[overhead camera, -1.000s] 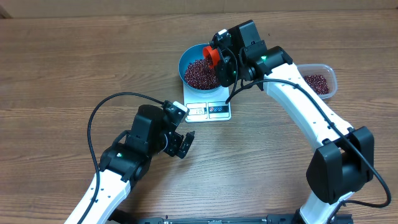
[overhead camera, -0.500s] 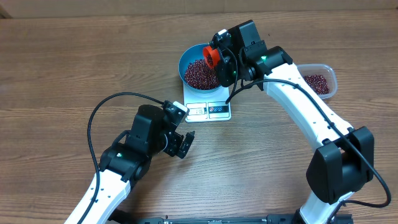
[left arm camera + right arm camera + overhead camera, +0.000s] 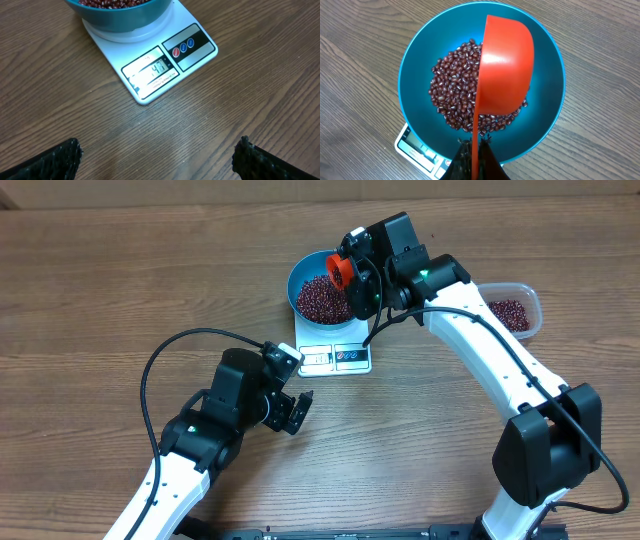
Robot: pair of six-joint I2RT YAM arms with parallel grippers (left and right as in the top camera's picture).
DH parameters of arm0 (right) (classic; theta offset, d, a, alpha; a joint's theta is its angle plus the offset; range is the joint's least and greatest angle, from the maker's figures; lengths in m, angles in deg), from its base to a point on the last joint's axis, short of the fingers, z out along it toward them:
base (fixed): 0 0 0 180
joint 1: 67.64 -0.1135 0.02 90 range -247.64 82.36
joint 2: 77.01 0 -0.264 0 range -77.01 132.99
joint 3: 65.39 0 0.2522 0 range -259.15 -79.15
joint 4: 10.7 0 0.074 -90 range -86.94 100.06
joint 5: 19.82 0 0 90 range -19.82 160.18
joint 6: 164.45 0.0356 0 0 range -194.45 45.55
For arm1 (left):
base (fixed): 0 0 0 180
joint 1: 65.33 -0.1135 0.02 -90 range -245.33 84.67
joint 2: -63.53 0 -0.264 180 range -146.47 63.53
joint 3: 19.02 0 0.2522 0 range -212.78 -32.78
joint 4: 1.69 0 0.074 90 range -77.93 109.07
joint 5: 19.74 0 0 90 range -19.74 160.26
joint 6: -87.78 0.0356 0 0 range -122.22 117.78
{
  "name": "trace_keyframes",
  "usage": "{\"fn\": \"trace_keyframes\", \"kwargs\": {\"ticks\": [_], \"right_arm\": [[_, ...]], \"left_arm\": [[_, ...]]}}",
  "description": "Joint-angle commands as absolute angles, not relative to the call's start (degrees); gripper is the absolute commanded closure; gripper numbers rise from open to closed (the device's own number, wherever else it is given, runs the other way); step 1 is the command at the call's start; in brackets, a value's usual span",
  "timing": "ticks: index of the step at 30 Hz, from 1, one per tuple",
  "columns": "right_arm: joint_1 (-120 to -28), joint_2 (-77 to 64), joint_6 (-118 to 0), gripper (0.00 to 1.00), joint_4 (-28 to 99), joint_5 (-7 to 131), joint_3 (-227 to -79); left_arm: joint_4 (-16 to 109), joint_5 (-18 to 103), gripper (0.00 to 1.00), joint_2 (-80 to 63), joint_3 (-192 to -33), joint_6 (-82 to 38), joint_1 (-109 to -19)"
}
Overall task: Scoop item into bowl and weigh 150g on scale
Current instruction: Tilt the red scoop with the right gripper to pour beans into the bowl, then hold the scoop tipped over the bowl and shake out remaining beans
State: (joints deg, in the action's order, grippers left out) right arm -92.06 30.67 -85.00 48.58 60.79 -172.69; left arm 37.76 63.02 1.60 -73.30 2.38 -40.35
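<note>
The blue bowl stands on the white scale and holds a heap of dark red-brown beans. In the right wrist view the beans fill the middle of the bowl. My right gripper is shut on the thin handle of an orange scoop, which is turned on its side over the bowl; the scoop shows at the bowl's right rim from overhead. My left gripper is open and empty above bare wood, just in front of the scale, whose display is lit.
A clear plastic tub with more beans stands at the right, behind my right arm. Wood tabletop surrounds the scale. My left arm's black cable loops over the table at the left.
</note>
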Motion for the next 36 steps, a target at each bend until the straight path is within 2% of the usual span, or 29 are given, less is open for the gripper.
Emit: {"fn": "trace_keyframes", "kwargs": {"ticks": [1,36], "right_arm": [[-92.1,30.2,-85.5,0.96,48.1,61.4,-174.1],[-92.1,30.2,-88.0,0.96,48.2,63.1,-174.1]], "left_arm": [[37.7,63.4,0.00,1.3,-73.1,1.8,-40.6],[37.7,63.4,0.01,1.3,-73.1,1.9,-40.6]]}}
